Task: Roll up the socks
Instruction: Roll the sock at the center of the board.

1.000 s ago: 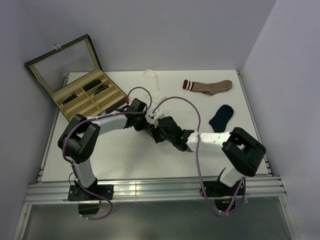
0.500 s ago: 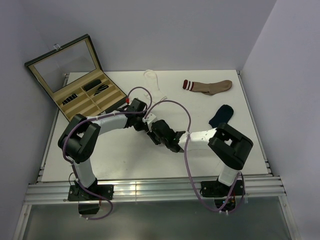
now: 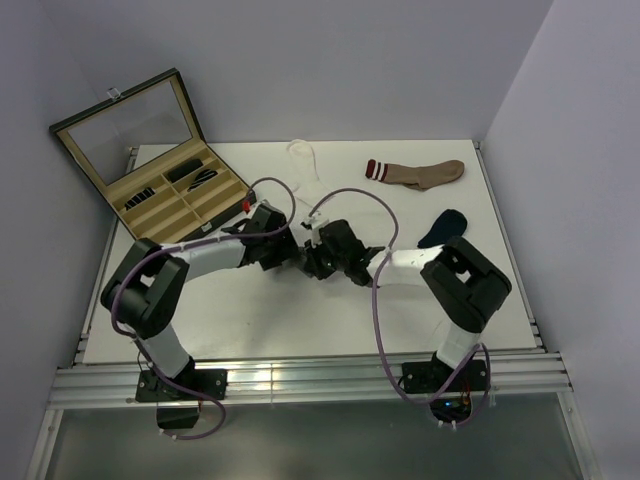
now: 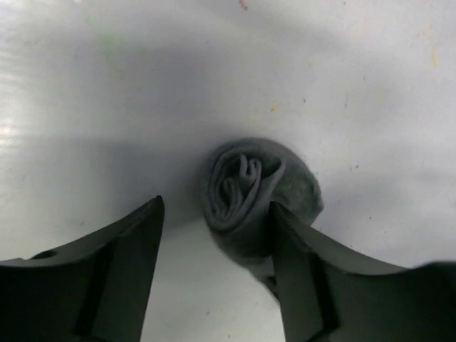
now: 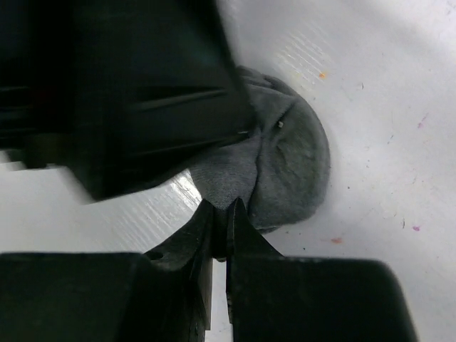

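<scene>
Top external, edges: white table [image 3: 250, 310] is shut in by grey walls [image 3: 330, 70] at left, back and right; a metal rail [image 3: 300, 380] runs along its near edge.
Top external, open room: bare tabletop lies between the grippers and the near rail; an open dark box with a glass lid [image 3: 120, 135] takes up the back-left corner.
Top external, socks: flat white sock [image 3: 303, 158] near the back edge; tan sock with maroon striped cuff [image 3: 420, 173] at back right; navy blue sock [image 3: 445, 225] right of centre, partly behind the right arm.
Top external, writing: small white tag [image 3: 113, 93] on the lid's top edge, too small to read.
Top external, grippers: left gripper [image 3: 292, 258] and right gripper [image 3: 318, 262] meet tip to tip at mid-table; what lies between them is hidden here.
Left wrist, fingers: left gripper [image 4: 214, 214] is spread wide and has released. The dark grey rolled sock [image 4: 256, 192] sits on the table between its fingers, touching the view's right-hand finger [image 4: 306, 278] and apart from the other.
Left wrist, roll: compact, its spiral end facing the camera.
Right wrist, fingers: right gripper [image 5: 222, 214] is clenched, tips together, pinching the lower fabric edge of the dark grey rolled sock [image 5: 292, 164].
Right wrist, surroundings: the blurred black body of the left gripper [image 5: 142, 92] lies against the roll's upper left; speckled white tabletop shows to the right.
</scene>
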